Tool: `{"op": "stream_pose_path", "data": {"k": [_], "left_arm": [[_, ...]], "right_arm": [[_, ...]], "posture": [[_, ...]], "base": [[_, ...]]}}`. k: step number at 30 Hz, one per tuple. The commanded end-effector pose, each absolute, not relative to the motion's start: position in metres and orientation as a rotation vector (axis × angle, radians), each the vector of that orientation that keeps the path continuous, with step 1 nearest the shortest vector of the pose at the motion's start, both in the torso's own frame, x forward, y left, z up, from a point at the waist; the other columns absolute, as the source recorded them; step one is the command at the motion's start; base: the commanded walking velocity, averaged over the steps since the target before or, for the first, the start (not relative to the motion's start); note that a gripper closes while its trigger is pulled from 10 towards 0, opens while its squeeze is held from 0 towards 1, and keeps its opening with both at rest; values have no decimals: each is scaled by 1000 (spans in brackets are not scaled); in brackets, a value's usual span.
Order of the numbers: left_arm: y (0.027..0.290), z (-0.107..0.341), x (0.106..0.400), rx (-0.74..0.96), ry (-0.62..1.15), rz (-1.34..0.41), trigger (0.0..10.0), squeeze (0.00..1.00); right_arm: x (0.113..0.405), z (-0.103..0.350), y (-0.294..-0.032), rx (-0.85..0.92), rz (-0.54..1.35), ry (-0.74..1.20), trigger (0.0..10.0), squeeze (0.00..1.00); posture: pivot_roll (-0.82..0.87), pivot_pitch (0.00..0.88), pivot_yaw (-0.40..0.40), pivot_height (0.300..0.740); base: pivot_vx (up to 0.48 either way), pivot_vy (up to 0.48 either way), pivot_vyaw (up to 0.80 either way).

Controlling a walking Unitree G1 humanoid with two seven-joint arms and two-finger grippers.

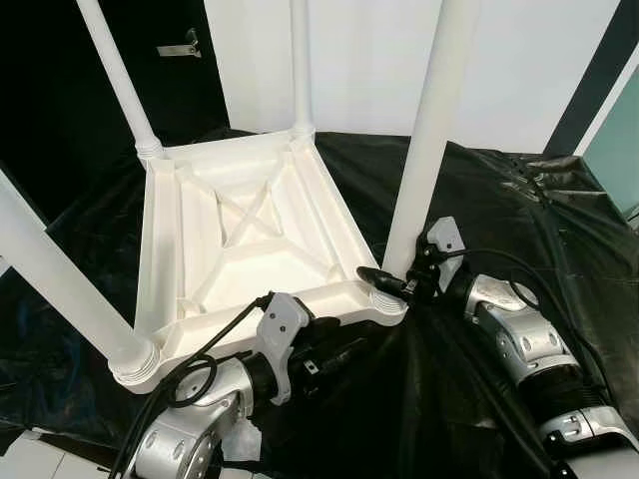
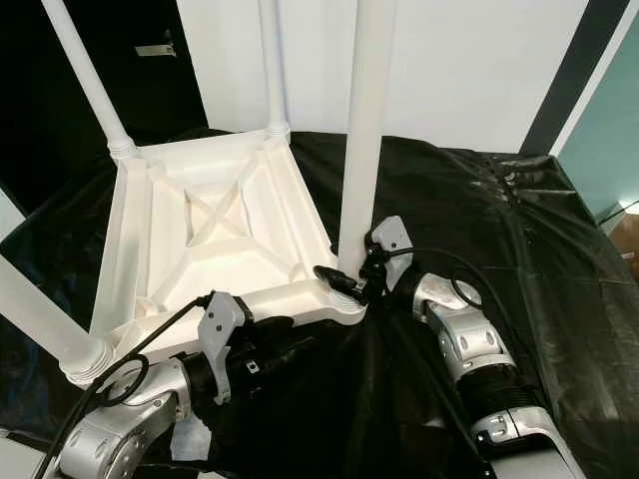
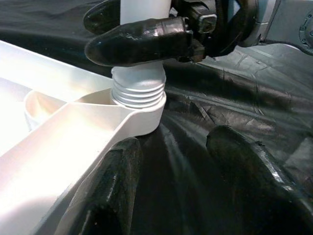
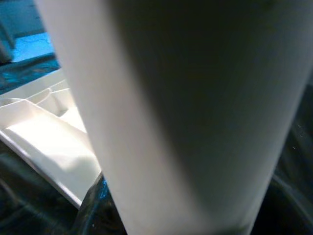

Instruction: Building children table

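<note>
A white plastic children's table (image 1: 155,249) lies upside down on black sheeting, with its legs pointing up. My right gripper (image 1: 387,283) is shut on the near right leg (image 1: 429,150) just above its threaded collar (image 3: 138,93), which sits in the corner socket. In the right wrist view that leg (image 4: 186,122) looms close, with the table's frame (image 4: 44,142) beside it. My left gripper (image 1: 339,354) is low at the table's front edge, open. Its fingers (image 3: 112,196) point toward the same corner and have only black sheet between them.
Black sheeting (image 1: 499,200) covers the floor all around, wrinkled at the right. A white wall panel (image 1: 379,60) stands behind the table, and a teal panel (image 1: 619,150) is at far right. A white scrap (image 1: 240,439) lies under my left arm.
</note>
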State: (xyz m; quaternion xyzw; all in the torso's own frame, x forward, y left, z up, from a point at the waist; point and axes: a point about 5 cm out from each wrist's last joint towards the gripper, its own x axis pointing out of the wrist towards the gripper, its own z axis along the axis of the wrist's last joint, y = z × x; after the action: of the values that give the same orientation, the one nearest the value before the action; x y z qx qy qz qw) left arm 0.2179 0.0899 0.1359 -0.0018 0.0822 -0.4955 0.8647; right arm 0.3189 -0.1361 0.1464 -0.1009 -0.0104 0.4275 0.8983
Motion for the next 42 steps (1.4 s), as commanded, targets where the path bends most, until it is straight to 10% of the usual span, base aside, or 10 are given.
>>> {"op": "stream_pose_path", "data": {"k": [1, 2, 3, 18, 32, 33, 42], "left_arm": [[90, 133, 218, 9, 178, -1005, 10000, 0], [91, 133, 218, 9, 179, -1005, 10000, 0], [90, 133, 218, 9, 179, -1006, 10000, 0], [88, 133, 214, -5, 183, -1011, 10000, 0], [85, 132, 216, -7, 187, -1022, 10000, 0], [85, 132, 216, -8, 186, -1022, 10000, 0], [84, 133, 215, -8, 187, -1024, 10000, 0]], "right_arm": [[318, 137, -135, -234, 855, 33, 3608, 0], [318, 136, -135, -233, 846, 36, 3608, 0], [318, 135, -134, -228, 806, 42, 10000, 0], [298, 124, -101, -9, 160, 70, 10000, 0], [291, 134, -102, 28, 93, 46, 10000, 0], [291, 135, -104, 29, 92, 40, 10000, 890], [278, 145, -114, 44, 245, -55, 10000, 1000]], "posture": [[-13, 0, -35, 740], [-13, 0, -35, 740], [-13, 0, -37, 740], [1, 0, -42, 740], [-4, 0, -33, 740], [-5, 0, -32, 740], [-4, 0, -29, 740]], "base": [[0, 0, 0], [0, 0, 0], [0, 0, 0], [0, 0, 0], [0, 0, 0], [0, 0, 0], [0, 0, 0]]}}
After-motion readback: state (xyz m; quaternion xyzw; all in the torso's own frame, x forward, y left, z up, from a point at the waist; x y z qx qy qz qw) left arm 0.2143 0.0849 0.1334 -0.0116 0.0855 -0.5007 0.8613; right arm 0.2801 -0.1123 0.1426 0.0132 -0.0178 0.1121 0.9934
